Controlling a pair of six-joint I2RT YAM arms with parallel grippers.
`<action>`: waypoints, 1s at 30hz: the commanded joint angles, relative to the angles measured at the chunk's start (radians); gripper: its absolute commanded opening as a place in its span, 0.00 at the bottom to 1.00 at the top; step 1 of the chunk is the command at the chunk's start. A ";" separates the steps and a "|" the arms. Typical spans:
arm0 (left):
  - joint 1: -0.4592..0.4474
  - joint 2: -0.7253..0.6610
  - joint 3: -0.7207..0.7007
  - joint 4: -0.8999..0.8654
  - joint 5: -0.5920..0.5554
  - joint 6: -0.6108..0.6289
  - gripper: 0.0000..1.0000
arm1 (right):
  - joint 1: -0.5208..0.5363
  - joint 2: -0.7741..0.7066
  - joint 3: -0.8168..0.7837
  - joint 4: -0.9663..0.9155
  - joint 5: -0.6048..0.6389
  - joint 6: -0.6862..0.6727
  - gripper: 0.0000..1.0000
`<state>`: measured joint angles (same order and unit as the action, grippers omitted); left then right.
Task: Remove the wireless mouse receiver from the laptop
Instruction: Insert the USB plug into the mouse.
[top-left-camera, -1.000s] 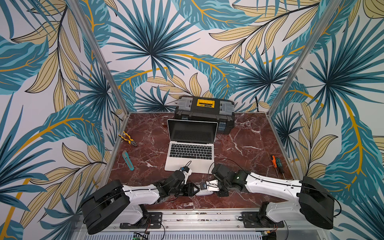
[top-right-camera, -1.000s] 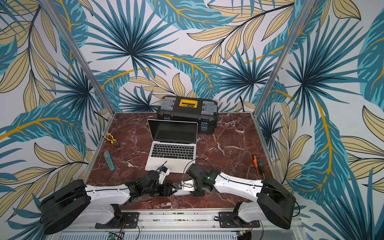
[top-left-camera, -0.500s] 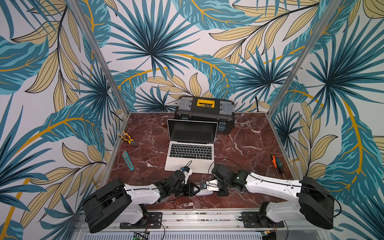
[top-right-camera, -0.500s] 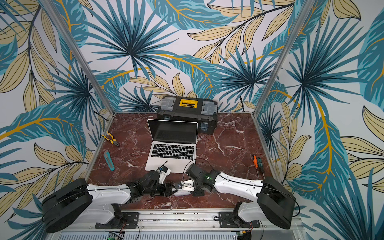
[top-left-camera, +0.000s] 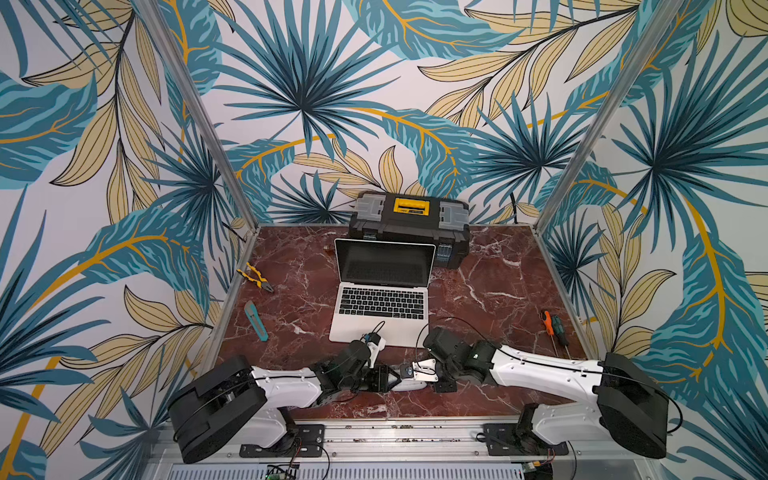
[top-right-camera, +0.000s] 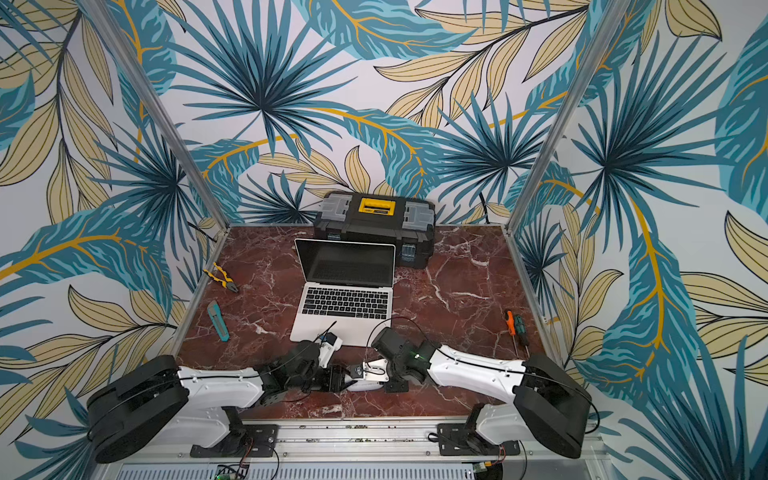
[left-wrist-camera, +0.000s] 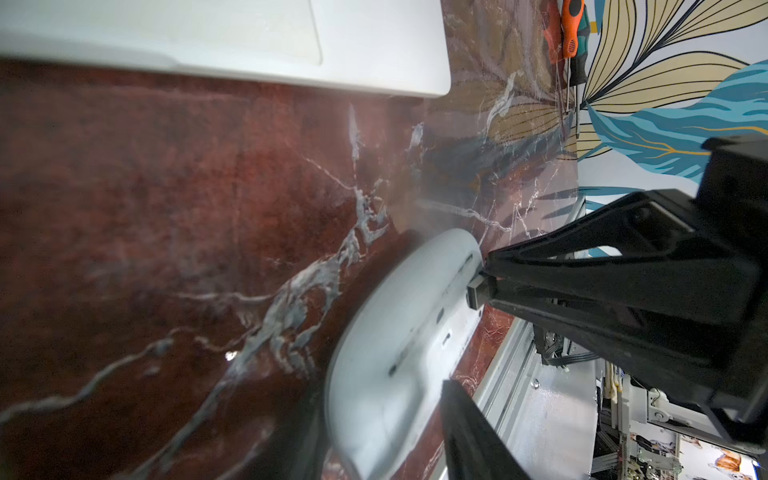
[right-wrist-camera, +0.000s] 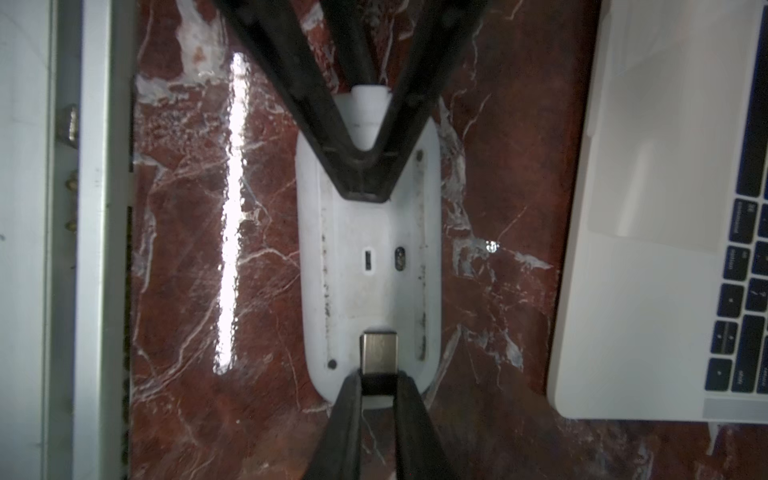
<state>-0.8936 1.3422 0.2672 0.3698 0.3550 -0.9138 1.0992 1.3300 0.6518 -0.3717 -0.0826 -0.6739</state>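
Note:
The laptop (top-left-camera: 399, 328) stands open mid-table, its palm rest corner also in the right wrist view (right-wrist-camera: 644, 291). In front of it a white mouse (right-wrist-camera: 365, 270) is held upside down, my left gripper (left-wrist-camera: 382, 399) shut on its top and underside. My right gripper (right-wrist-camera: 377, 380) is shut on the wireless mouse receiver (right-wrist-camera: 378, 353), free of the laptop. Its black cap sits between the fingertips and its silver plug lies over the end of the mouse's underside. In both top views the two grippers meet tip to tip near the front edge (top-left-camera: 395, 376) (top-right-camera: 351, 376).
A black toolbox (top-left-camera: 409, 226) with a yellow handle stands behind the laptop. Yellow pliers (top-left-camera: 254, 279) and a teal utility knife (top-left-camera: 255, 321) lie at the left, two screwdrivers (top-left-camera: 555, 328) at the right. A metal rail (top-left-camera: 395, 432) runs along the front.

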 joint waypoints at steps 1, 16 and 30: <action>-0.004 0.018 -0.015 -0.098 -0.020 -0.003 0.48 | -0.002 0.005 -0.018 -0.022 0.004 -0.010 0.08; -0.004 0.014 -0.025 -0.092 -0.026 -0.008 0.48 | -0.002 -0.018 -0.032 -0.011 0.011 -0.001 0.10; -0.004 0.039 -0.019 -0.077 -0.017 -0.008 0.48 | -0.002 -0.010 -0.027 0.000 0.005 0.005 0.15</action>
<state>-0.8944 1.3479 0.2668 0.3782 0.3550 -0.9173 1.0992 1.3258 0.6411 -0.3714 -0.0753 -0.6735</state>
